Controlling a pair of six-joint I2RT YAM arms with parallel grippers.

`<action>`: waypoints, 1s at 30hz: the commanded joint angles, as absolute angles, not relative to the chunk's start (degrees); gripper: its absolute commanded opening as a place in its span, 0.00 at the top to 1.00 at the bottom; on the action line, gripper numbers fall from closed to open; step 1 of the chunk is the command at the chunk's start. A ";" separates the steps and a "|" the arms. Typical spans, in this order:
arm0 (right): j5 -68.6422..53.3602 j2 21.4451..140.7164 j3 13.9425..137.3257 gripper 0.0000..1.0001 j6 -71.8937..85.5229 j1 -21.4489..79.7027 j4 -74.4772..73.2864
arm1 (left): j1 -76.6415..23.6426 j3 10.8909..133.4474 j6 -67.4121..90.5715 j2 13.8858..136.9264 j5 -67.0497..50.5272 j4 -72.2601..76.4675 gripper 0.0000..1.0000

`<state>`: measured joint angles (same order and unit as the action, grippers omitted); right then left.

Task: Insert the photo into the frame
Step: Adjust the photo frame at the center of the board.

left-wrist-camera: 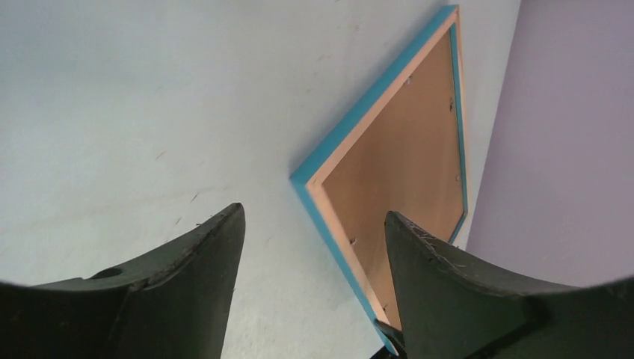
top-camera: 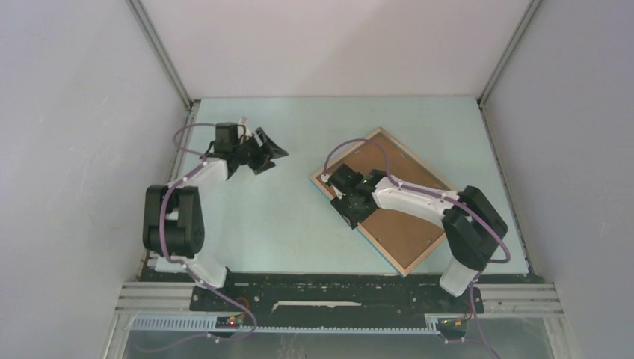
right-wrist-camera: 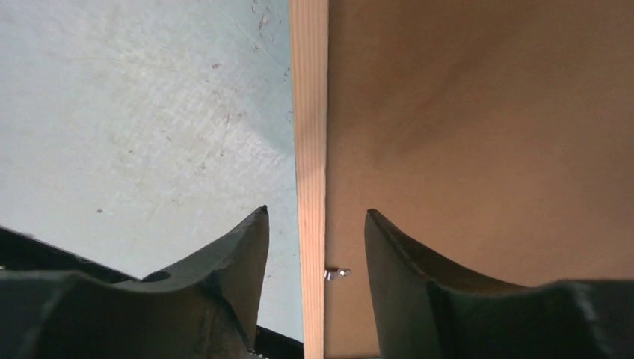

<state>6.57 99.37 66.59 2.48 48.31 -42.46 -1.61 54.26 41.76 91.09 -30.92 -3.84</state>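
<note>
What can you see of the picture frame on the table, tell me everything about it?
The frame lies face down and diagonal on the pale table, right of centre. Its back rim is light wood, its outer edges turquoise. A brown backing board fills it, with small metal tabs at the rim. The right arm's open fingers straddle one long rim without pinching it.

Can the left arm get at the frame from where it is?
Probably yes: only bare table lies between the open left end effector and the frame, though the right end effector straddles its rim.
</note>
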 commanded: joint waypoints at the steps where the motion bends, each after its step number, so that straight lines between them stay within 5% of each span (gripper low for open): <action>1: 7.94 89.91 67.11 0.37 9.44 46.92 -37.17 | -7.12 69.45 35.27 99.26 -25.88 -10.02 0.26; 11: 13.68 71.04 54.94 0.26 31.07 42.29 -31.79 | -9.05 90.46 29.55 117.22 -25.44 -13.97 0.27; 19: 6.94 60.01 45.19 0.27 39.81 12.15 -30.30 | -9.72 94.77 27.77 122.03 -32.26 -16.07 0.27; 30: 13.96 62.25 41.09 0.28 53.01 -11.92 -39.67 | -12.72 96.28 31.69 125.28 -38.44 -14.29 0.28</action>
